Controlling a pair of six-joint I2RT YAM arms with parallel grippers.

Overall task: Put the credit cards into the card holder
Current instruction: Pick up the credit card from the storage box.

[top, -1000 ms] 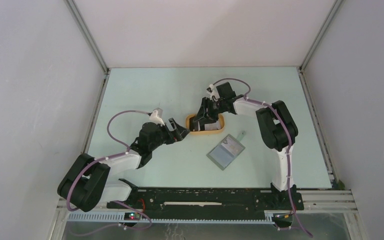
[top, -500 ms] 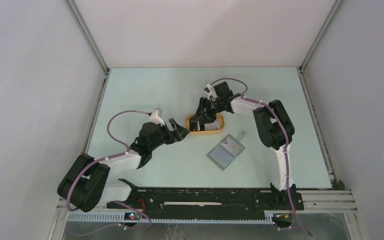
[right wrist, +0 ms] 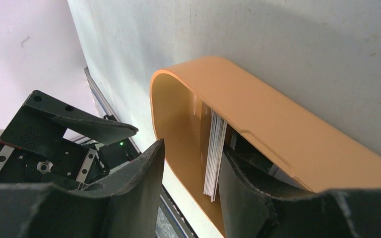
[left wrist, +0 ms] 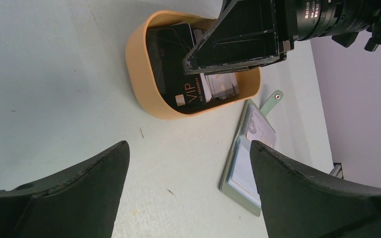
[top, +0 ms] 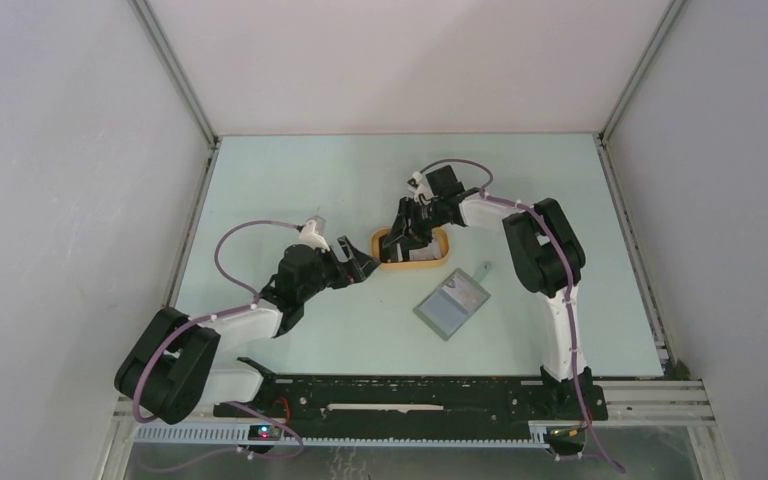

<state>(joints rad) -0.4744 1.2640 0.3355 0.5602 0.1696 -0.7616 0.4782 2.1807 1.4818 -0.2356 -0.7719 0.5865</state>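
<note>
The credit cards lie in an orange oval tray [top: 430, 263]. In the left wrist view a black VIP card [left wrist: 171, 74] and whitish cards [left wrist: 221, 87] show in the tray [left wrist: 139, 74]. My right gripper [top: 409, 230] reaches down into the tray, open. In the right wrist view its jaws [right wrist: 193, 148] straddle an upright stack of cards [right wrist: 212, 158] that leans on the right finger [right wrist: 243, 188], with a gap to the left finger. The grey-green card holder [top: 451, 303] lies open on the table, near-right of the tray. My left gripper [top: 360, 265] is open and empty, left of the tray.
The card holder [left wrist: 250, 158] shows between my left jaws' view and the tray, its snap tab [left wrist: 277, 96] pointing away. The tray's far wall [right wrist: 278, 124] crosses the right wrist view. White walls close in the table on three sides.
My right gripper has shifted slightly left and settled deeper into the tray. The left arm, tray and card holder have not moved.
</note>
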